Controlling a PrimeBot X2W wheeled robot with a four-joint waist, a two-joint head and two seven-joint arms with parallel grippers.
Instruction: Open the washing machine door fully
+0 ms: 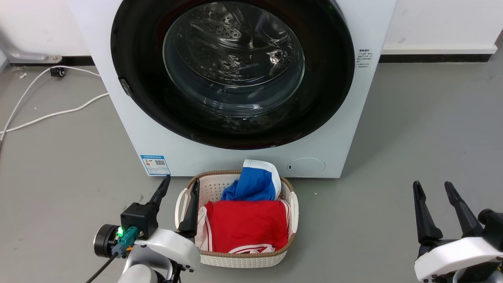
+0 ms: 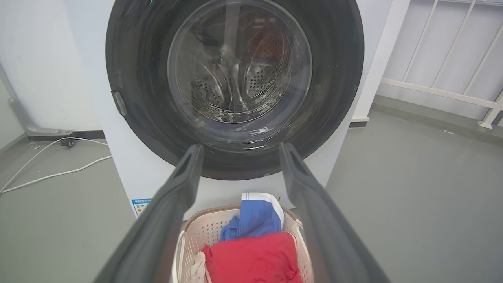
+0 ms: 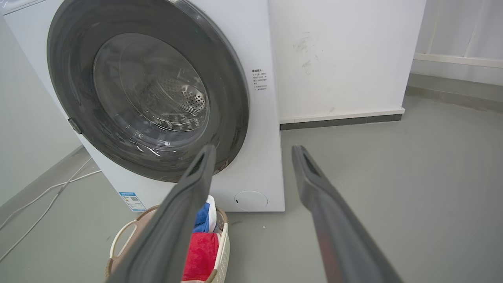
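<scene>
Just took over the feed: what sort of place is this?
Probably a laundry corner or test room: white front-loading washer, its washing machine door shut, a laundry basket of clothes on grey floor.

White plastic laundry basket [image 1: 243, 259], brown rim, on grey floor [image 1: 393, 137]. Inside basket: red garment [image 1: 245, 224] at near side, blue-and-white garment [image 1: 255, 184] behind it, rising over far rim. Beyond basket, to right: small round white cover flap [image 1: 305, 167]. Beyond basket, to left: blue label sticker [image 1: 155, 164]. Well left of basket: white cable [image 1: 51, 114] along floor.
</scene>
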